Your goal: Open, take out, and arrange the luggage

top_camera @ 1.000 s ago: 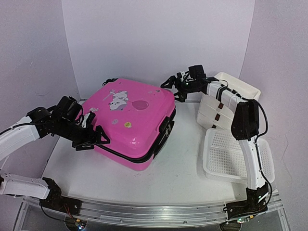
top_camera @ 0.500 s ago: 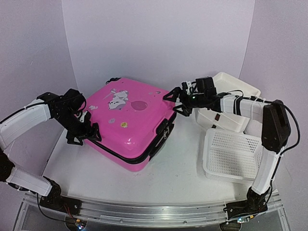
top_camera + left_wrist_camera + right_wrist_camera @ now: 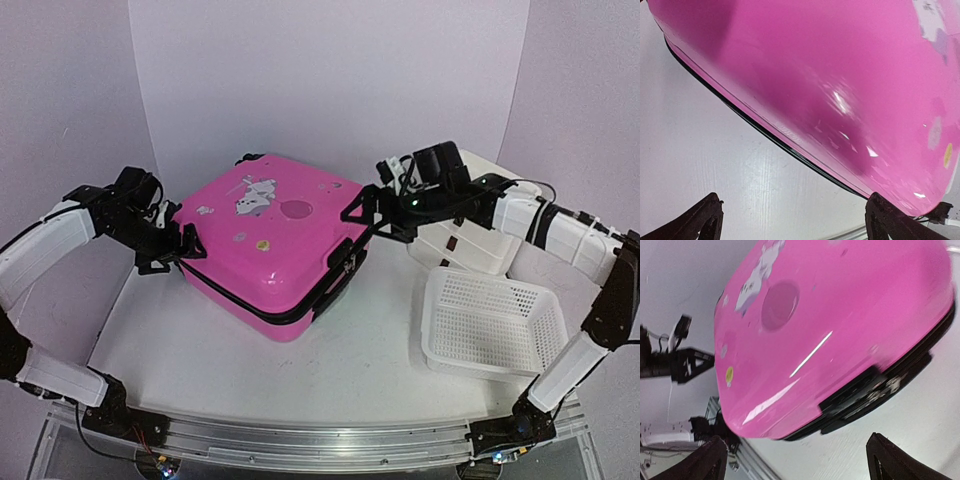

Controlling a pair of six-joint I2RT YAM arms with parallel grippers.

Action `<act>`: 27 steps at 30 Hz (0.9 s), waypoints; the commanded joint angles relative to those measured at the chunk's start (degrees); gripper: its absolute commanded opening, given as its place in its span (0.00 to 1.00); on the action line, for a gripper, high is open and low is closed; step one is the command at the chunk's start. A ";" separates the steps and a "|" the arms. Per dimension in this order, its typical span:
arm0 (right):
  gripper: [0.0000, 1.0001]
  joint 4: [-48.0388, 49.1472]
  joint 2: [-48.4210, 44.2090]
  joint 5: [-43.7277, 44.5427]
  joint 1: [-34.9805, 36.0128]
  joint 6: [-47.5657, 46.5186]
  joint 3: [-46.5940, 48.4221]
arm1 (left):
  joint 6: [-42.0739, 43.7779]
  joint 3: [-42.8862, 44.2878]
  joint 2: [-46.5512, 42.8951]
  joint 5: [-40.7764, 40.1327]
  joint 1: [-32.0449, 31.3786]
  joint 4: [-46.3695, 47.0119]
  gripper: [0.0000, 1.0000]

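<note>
The hot-pink luggage [image 3: 270,240] lies flat on the table, closed, its white cartoon print facing up and its black zip band running round the side. My left gripper [image 3: 170,255] stands open at the case's left edge; in the left wrist view the left gripper [image 3: 795,222] has only bare table between its tips, and the luggage [image 3: 840,75] fills the frame above. My right gripper [image 3: 365,215] is open by the case's right rear corner. In the right wrist view the right gripper [image 3: 802,460] hangs over the table beside the luggage [image 3: 830,325] and its black side fitting [image 3: 870,390].
A white plastic drawer stack [image 3: 480,215] stands at the back right, under the right forearm. A white mesh basket [image 3: 490,325] sits in front of it, to the right of the case. White walls close in the back and both sides.
The luggage has turned and slid a little toward the back. My left gripper moved back along its left side and opened slightly wider. The right arm swung forward to the case's right corner.
</note>
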 commanded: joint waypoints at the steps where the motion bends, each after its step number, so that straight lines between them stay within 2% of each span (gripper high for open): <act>1: 0.98 -5.16 4.42 4.22 -9.15 -4.62 8.99 | -3.37 -4.86 -8.85 8.67 -0.22 6.61 0.99; 5: 0.98 -5.16 16.95 -0.99 -13.33 -4.01 23.00 | -6.03 -8.59 -14.35 14.98 -0.67 7.88 1.00; 9: 0.98 -5.20 28.78 -3.13 -13.78 -2.61 36.84 | -9.06 -12.02 -16.54 12.86 -4.54 9.60 0.98; 13: 0.98 -5.23 38.35 -5.82 -13.80 -1.94 47.90 | -11.67 -13.99 -15.00 8.84 -9.58 12.62 0.90; 16: 0.98 -5.23 43.00 -9.81 -13.89 -1.70 52.51 | -11.96 -14.35 -11.95 9.69 -11.68 15.71 0.80; 18: 0.98 -4.84 44.72 -14.26 -13.72 -0.33 53.75 | -11.32 -13.65 -9.73 9.28 -11.82 15.78 0.76; 22: 0.98 -0.09 43.25 -22.52 -11.88 2.39 49.51 | -9.51 -12.83 -8.05 3.77 -11.77 15.59 0.75; 27: 0.98 11.92 38.92 -31.68 -8.37 9.26 37.74 | -7.27 -10.60 -6.22 -6.72 -11.14 10.62 0.85</act>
